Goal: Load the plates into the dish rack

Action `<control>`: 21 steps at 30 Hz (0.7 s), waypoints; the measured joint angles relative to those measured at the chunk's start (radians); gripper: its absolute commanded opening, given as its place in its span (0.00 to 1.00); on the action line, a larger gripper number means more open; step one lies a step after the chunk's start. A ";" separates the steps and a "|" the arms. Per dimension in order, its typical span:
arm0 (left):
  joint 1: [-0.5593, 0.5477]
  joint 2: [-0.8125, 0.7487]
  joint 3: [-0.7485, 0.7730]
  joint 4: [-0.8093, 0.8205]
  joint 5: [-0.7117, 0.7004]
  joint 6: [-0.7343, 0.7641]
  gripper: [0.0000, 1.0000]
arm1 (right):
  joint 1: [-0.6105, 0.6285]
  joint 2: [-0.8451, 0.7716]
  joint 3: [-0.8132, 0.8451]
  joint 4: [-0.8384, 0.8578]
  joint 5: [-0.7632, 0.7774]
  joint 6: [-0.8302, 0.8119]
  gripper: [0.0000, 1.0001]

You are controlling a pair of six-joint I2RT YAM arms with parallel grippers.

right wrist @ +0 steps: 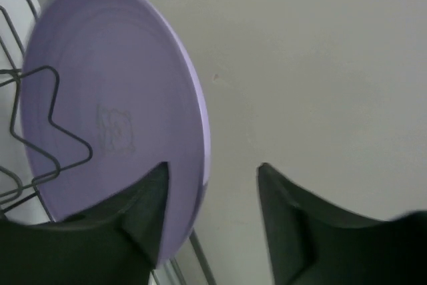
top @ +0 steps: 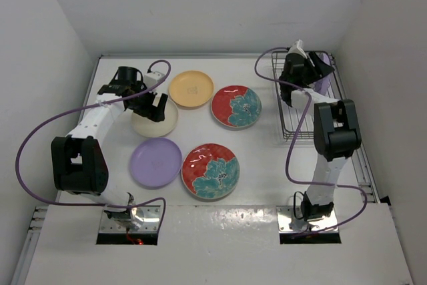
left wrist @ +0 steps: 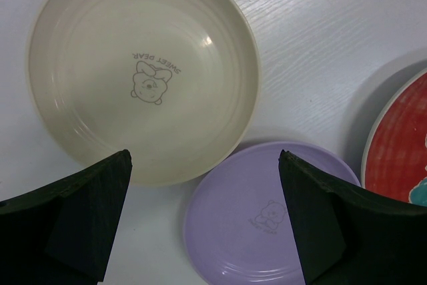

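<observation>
Five plates lie flat on the table: cream (top: 160,123), lilac (top: 155,162), orange-yellow (top: 191,89) and two red floral ones (top: 235,106) (top: 211,171). My left gripper (top: 152,107) hangs open and empty over the cream plate's near rim; its wrist view shows the gripper (left wrist: 205,158), the cream plate (left wrist: 143,71), the lilac plate (left wrist: 253,225) and a red plate (left wrist: 400,145). The dish rack (top: 293,115) stands at the right. A second lilac plate (right wrist: 107,118) stands upright in it. My right gripper (right wrist: 212,166) (top: 319,70) is open at that plate's rim.
The rack's wire dividers (right wrist: 40,131) run beside the upright plate. The white side wall (right wrist: 320,65) is close to the right of the rack. The table's right edge has a metal rail (top: 363,165).
</observation>
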 measured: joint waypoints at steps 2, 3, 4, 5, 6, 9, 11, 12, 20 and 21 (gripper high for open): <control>0.000 0.000 0.000 0.000 0.000 0.000 0.96 | 0.008 -0.001 -0.005 -0.009 0.006 0.011 0.67; 0.000 0.000 0.000 0.000 0.000 0.000 0.96 | 0.010 -0.001 -0.006 -0.016 0.008 0.022 0.70; 0.000 0.000 0.000 0.000 0.000 0.000 0.96 | 0.011 -0.003 -0.007 -0.026 0.009 0.032 0.72; 0.000 0.000 0.000 0.000 0.000 0.000 0.96 | 0.011 -0.009 -0.007 -0.043 0.009 0.043 0.78; 0.000 0.000 0.000 0.000 0.000 0.000 0.96 | 0.012 -0.018 -0.008 -0.062 0.009 0.055 0.80; 0.000 0.000 0.000 0.000 0.000 0.000 0.98 | 0.012 -0.079 -0.006 -0.163 0.003 0.117 0.87; 0.000 0.000 0.000 0.000 -0.001 -0.005 0.99 | 0.012 -0.132 0.008 -0.251 -0.009 0.179 0.90; 0.000 0.000 0.000 0.000 -0.004 -0.007 0.99 | 0.011 -0.162 0.024 -0.315 -0.020 0.222 0.92; 0.068 0.068 0.112 -0.137 -0.012 -0.027 0.99 | 0.016 -0.406 0.134 -0.829 -0.339 0.622 0.99; 0.100 0.101 0.144 -0.167 -0.011 -0.030 0.99 | 0.021 -0.443 0.129 -0.872 -0.381 0.661 0.99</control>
